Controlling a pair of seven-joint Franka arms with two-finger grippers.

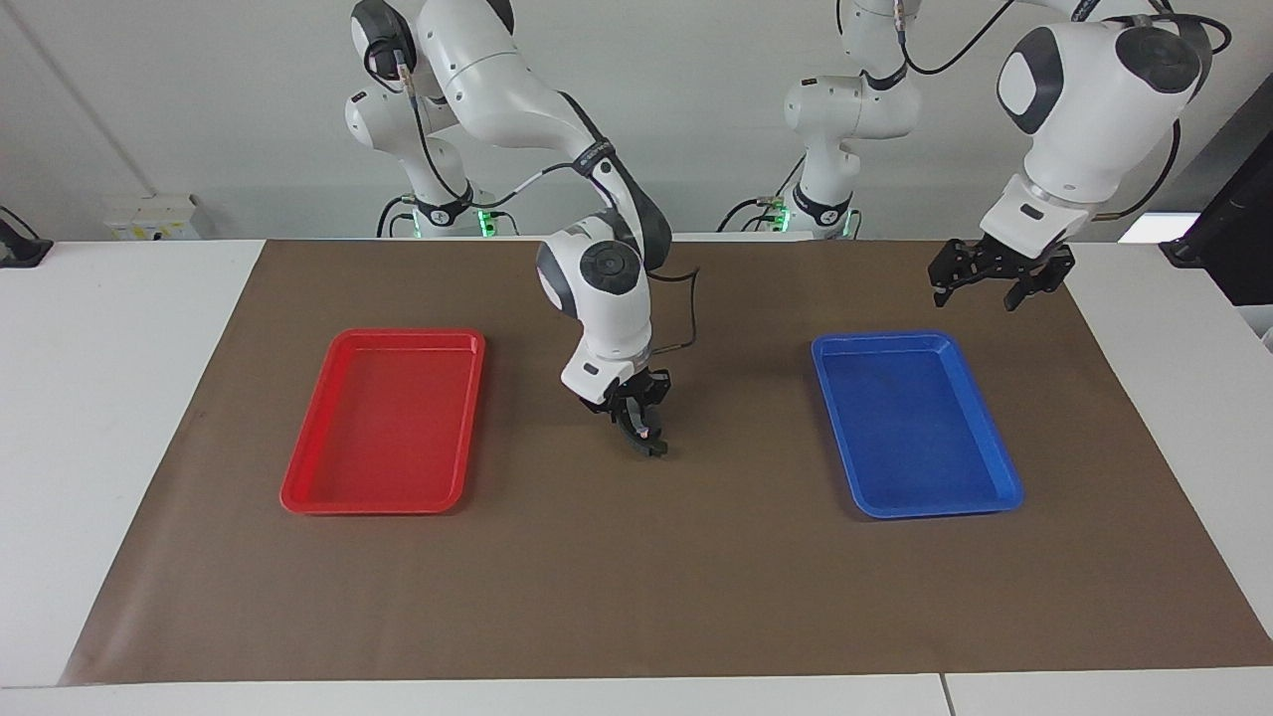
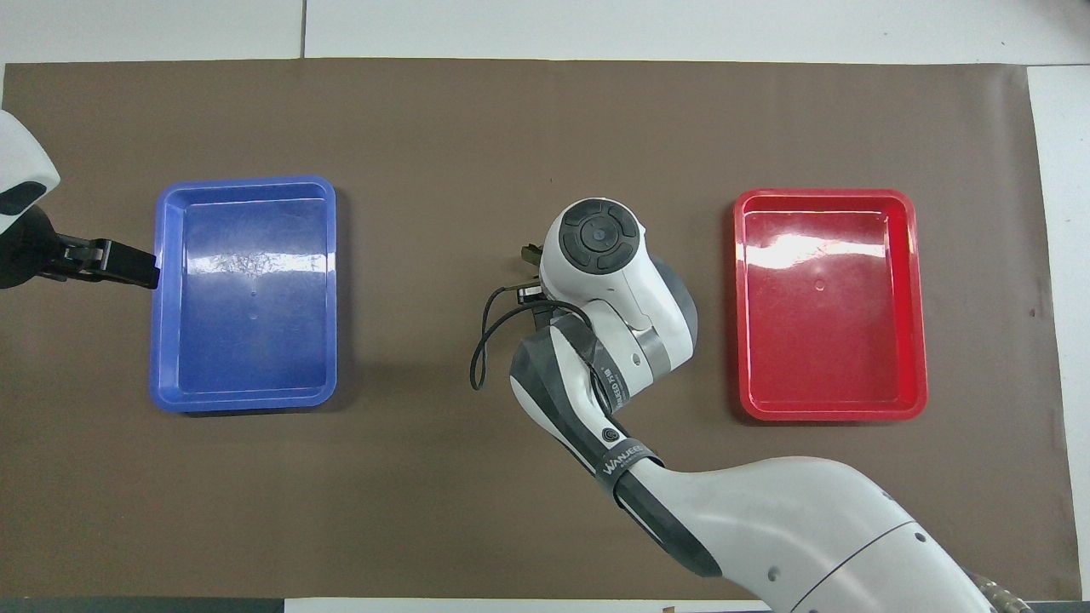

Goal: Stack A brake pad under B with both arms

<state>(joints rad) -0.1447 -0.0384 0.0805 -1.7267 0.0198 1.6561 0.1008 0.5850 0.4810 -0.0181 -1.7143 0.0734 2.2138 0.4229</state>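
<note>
My right gripper point(image 1: 636, 416) hangs low over the middle of the brown mat, between the two trays. Its fingers are closed on a dark curved pad point(image 1: 648, 443), which looks like B. The pad's lower end is at or just above the mat. In the overhead view the right arm's wrist point(image 2: 600, 247) covers the pad and the fingers. The small grey A brake pad is hidden. My left gripper point(image 1: 995, 276) is raised, open and empty, beside the blue tray's edge at the left arm's end point(image 2: 111, 260).
An empty blue tray point(image 1: 915, 502) lies toward the left arm's end and an empty red tray point(image 1: 298, 497) toward the right arm's end. Both lie on the brown mat point(image 1: 636, 597). The right arm's cable point(image 2: 481, 340) loops out beside its wrist.
</note>
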